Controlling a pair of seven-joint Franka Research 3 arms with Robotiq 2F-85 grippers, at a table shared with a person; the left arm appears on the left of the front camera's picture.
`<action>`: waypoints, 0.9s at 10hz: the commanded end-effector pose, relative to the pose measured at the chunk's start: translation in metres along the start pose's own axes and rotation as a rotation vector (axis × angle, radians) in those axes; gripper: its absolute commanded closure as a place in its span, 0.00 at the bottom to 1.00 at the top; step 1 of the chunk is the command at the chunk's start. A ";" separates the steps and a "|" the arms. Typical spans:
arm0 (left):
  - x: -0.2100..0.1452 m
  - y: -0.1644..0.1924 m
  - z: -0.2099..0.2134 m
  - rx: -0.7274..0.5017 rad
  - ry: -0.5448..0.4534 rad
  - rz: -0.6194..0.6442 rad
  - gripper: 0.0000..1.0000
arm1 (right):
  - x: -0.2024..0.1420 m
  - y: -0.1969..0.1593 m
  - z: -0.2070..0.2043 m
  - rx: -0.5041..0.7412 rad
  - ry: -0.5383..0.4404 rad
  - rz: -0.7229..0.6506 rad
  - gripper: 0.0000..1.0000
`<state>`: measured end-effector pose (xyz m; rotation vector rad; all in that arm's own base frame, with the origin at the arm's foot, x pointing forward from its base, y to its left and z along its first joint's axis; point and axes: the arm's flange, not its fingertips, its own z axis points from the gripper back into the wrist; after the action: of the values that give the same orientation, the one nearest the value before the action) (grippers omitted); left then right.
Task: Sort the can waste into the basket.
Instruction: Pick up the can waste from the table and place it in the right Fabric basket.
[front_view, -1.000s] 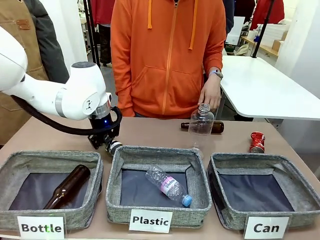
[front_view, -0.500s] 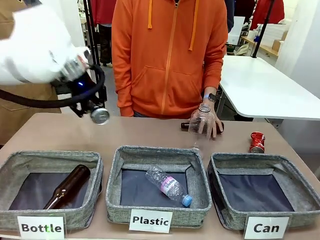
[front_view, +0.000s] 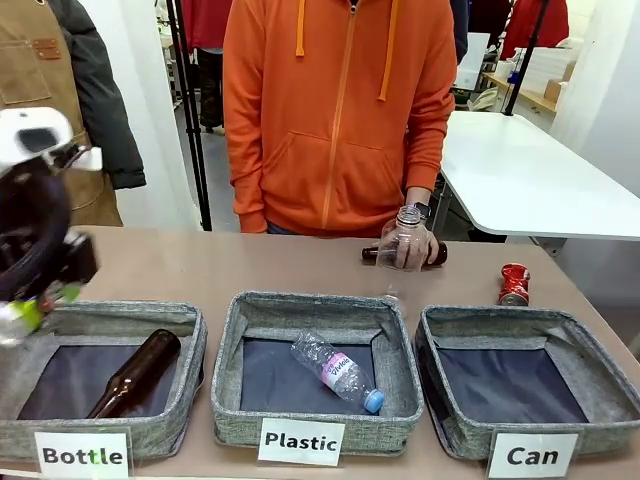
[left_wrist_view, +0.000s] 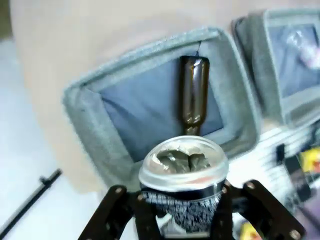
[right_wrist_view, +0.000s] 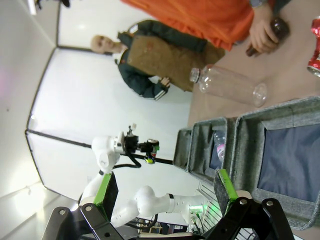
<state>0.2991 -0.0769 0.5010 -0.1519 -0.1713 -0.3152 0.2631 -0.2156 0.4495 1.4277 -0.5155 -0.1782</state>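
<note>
**While the left pincer held a can above the Bottle bin, the target lay at the row's other end**

Although the left gripper (left_wrist_view: 182, 202) was clamped tight on the black and silver can (left_wrist_view: 183, 167), it hung at the robot's far left. The left wrist view looked past the can's crumpled silver end, down on the Bottle bin (left_wrist_view: 85, 117) and the brown bottle (left_wrist_view: 194, 90) lying inside it. The can's long axis ran roughly along the fingers, its free end pointing away from the wrist. The Can basket (front_view: 470, 432) sat at the opposite end of the row, with the Plastic bin (front_view: 225, 400) between, so the coming move would likely be a long sweep to the robot's right.

The red can (front_view: 514, 284) rested on the table just behind the Can basket's far rim, towards its right corner. The right gripper (right_wrist_view: 165, 194), its jaws wide and empty, was judged the nearer pincer to that one.
</note>
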 end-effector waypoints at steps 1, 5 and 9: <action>-0.018 0.022 -0.005 -0.051 -0.208 -0.205 1.00 | 0.002 0.001 0.001 0.010 -0.001 0.028 0.00; 0.000 0.000 0.000 0.000 0.000 0.000 1.00 | 0.002 0.001 0.001 0.010 -0.001 0.028 0.00; 0.018 -0.021 -0.016 -0.072 -0.113 -0.148 0.96 | 0.002 0.001 0.001 0.010 -0.001 0.028 0.00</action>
<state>0.3043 -0.0902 0.4993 -0.1711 -0.2319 -0.3885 0.2632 -0.2155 0.4495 1.4274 -0.5151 -0.1778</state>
